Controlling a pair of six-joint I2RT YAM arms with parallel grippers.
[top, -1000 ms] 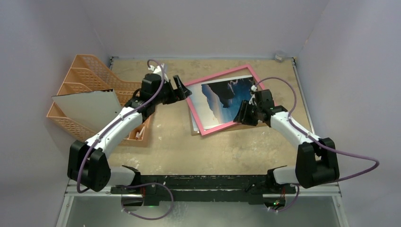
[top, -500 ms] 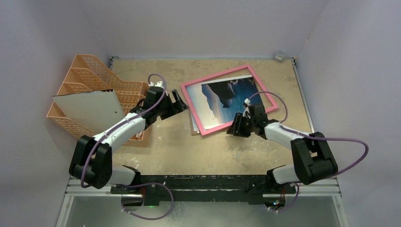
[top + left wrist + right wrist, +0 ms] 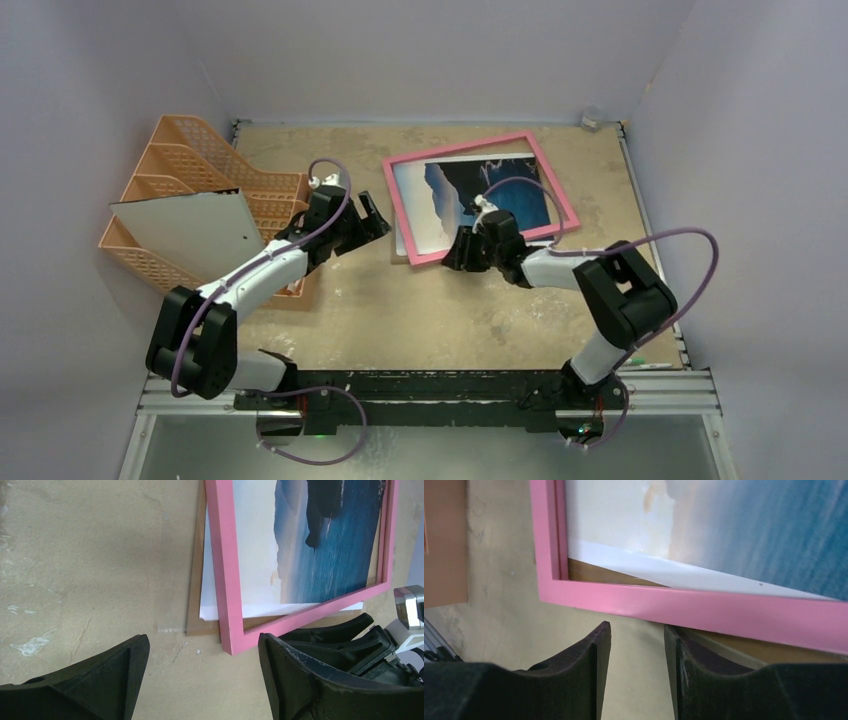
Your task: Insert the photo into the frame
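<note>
The pink frame point(image 3: 398, 210) lies flat at the table's back centre, over the sea photo point(image 3: 520, 200) and a brown backing board. The photo sits askew: its white corner and the board point(image 3: 195, 600) poke out past the frame point(image 3: 222, 565) on the left. My left gripper point(image 3: 375, 215) is open and empty, low over the table just left of the frame's near-left corner point(image 3: 202, 652). My right gripper point(image 3: 455, 255) is at the frame's near edge point(image 3: 674, 605), jaws a narrow gap apart, holding nothing point(image 3: 636, 630); its right fingertip point(image 3: 674, 632) touches that edge.
An orange file rack point(image 3: 190, 170) stands at the left, with a greyish-white sheet point(image 3: 190, 230) leaning on it. A small grey object point(image 3: 592, 118) lies in the back right corner. The right arm's cable arcs over the right side.
The frame has swung and slid left with the photo. My right gripper has moved left along its near edge. My left gripper has drawn back a little to the left.
</note>
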